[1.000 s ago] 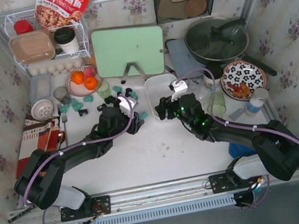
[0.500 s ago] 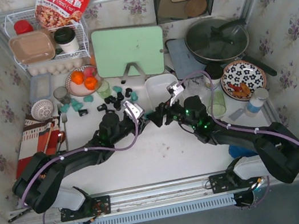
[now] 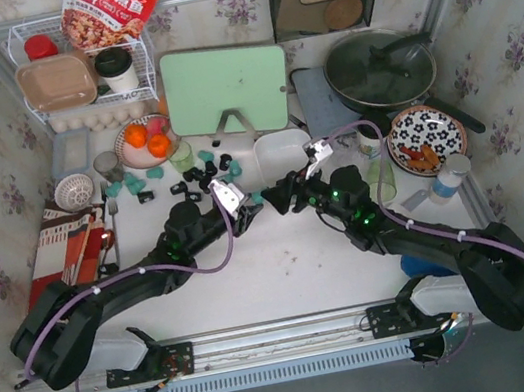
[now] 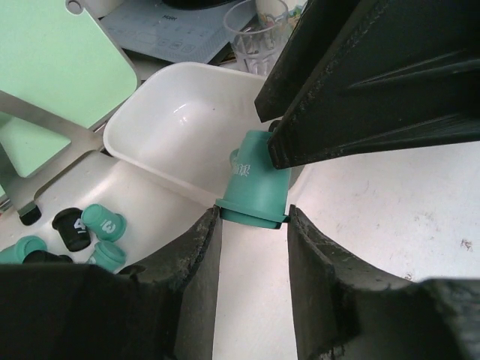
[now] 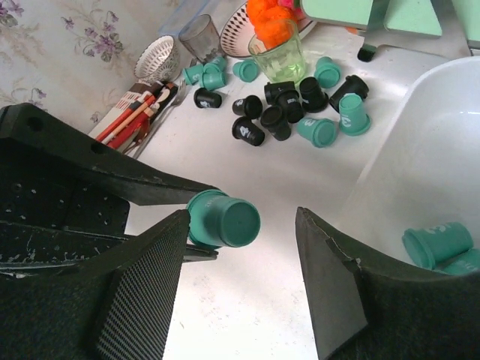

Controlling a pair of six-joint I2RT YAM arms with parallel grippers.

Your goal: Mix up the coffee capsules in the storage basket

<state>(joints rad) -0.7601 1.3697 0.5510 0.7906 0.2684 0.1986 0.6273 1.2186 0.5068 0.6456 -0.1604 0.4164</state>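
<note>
1. The left gripper [image 4: 251, 219] is clenched on a teal coffee capsule [image 4: 255, 184], mid-frame.
2. The right gripper [image 5: 241, 225] is released, with its fingers on each side of the capsule.
3. The white storage basket [image 4: 165, 127] sits just above.

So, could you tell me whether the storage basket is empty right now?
Not empty: the right wrist view shows at least two teal capsules lying in a corner of the storage basket. No black ones visible inside.

Basket [image 5: 420, 135] gets cut off by the right edge, one of its capsules [image 5: 437, 244] is partly out of frame, and print on the teal capsule [image 4: 259, 187] can't be made out.
</note>
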